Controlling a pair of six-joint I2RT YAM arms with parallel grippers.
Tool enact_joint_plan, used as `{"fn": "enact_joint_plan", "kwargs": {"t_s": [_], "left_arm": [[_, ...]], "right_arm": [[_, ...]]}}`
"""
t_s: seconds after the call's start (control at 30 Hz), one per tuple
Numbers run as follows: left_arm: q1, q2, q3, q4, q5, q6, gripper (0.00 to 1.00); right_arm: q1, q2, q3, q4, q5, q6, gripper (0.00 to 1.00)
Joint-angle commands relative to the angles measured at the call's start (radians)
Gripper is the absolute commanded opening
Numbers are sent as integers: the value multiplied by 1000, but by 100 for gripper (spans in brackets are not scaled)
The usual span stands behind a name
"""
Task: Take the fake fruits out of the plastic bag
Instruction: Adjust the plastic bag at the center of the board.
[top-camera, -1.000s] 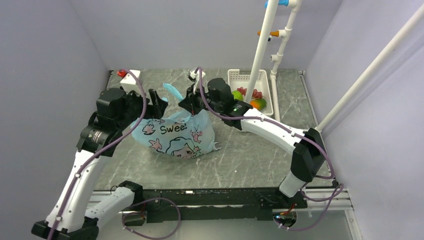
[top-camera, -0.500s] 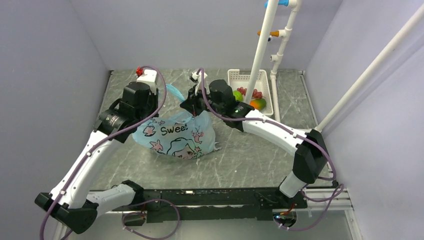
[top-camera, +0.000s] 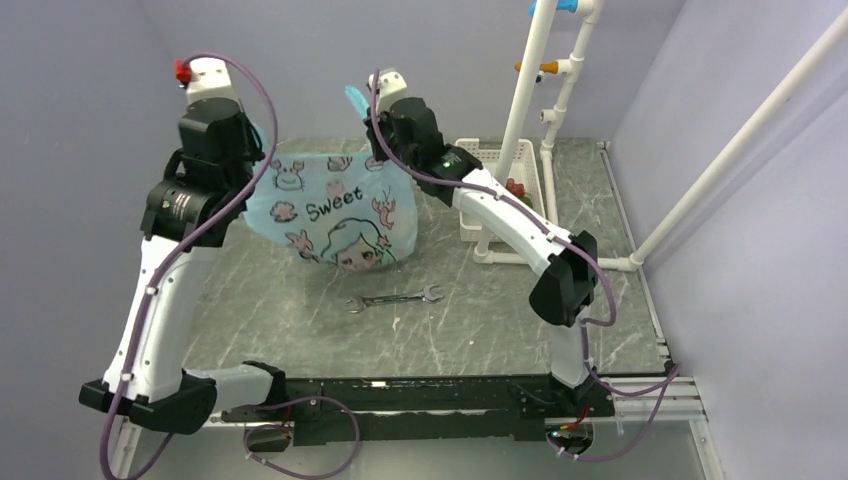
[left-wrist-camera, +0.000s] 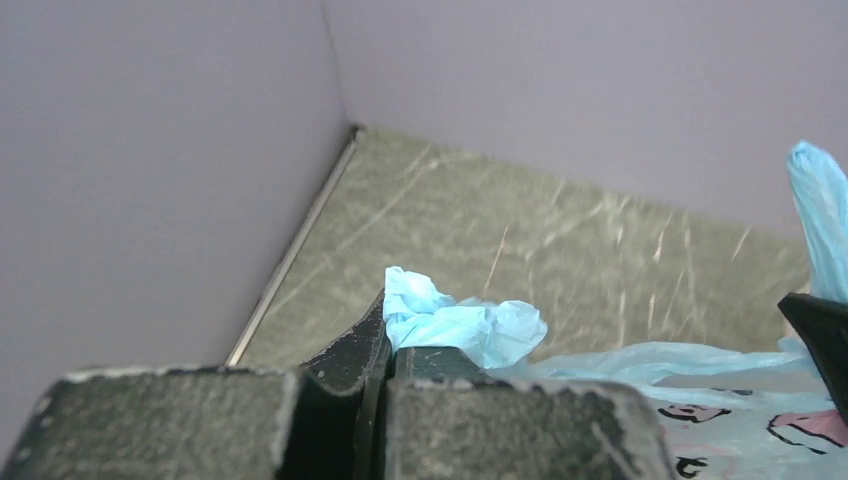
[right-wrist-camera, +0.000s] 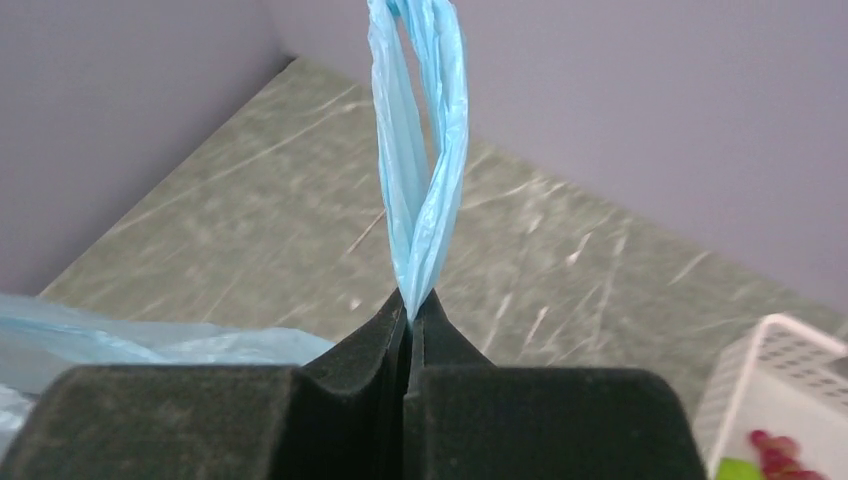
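Note:
The light blue plastic bag (top-camera: 335, 210) with its cartoon print hangs spread above the table, stretched between both grippers. My left gripper (top-camera: 254, 158) is shut on the bag's crumpled left handle (left-wrist-camera: 455, 325); its jaws (left-wrist-camera: 390, 335) meet on the plastic. On the other side my right gripper (top-camera: 381, 150) is shut on the right handle, whose loop (right-wrist-camera: 420, 150) stands up from the pressed jaws (right-wrist-camera: 410, 305). Fake fruits (right-wrist-camera: 772, 442), red and green, lie in the white basket (right-wrist-camera: 800, 370). What is inside the bag is hidden.
A metal wrench (top-camera: 390, 298) lies on the grey table below the bag. The white basket (top-camera: 490, 160) stands at the back right beside a white pipe frame (top-camera: 530, 90). Purple walls close in the left, back and right.
My left gripper has shut on the bag's left handle. Both arms rose and lifted the bag off the table, spreading it flat. The wrench that lay under it now shows.

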Motion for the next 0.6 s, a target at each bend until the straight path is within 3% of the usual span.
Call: {"fn": "enact_joint_plan", "kwargs": {"t_s": [0.0, 0.1, 0.3, 0.4, 0.5, 0.57], "left_arm": [[48, -48, 69, 187, 5, 46, 0], [54, -80, 47, 226, 53, 55, 0], [58, -183, -194, 266, 136, 3, 0], [61, -211, -276, 263, 173, -48, 0], [61, -241, -335, 243, 194, -102, 0], [62, -277, -378, 234, 227, -139, 0]], "right_arm": [[-14, 36, 222, -31, 176, -104, 5], [-15, 19, 214, 21, 157, -121, 17], [-16, -6, 98, 92, 64, -86, 23], [-16, -2, 81, 91, 24, -57, 21], [-14, -10, 50, 77, -7, -34, 5], [-12, -34, 9, 65, -37, -10, 1]]}}
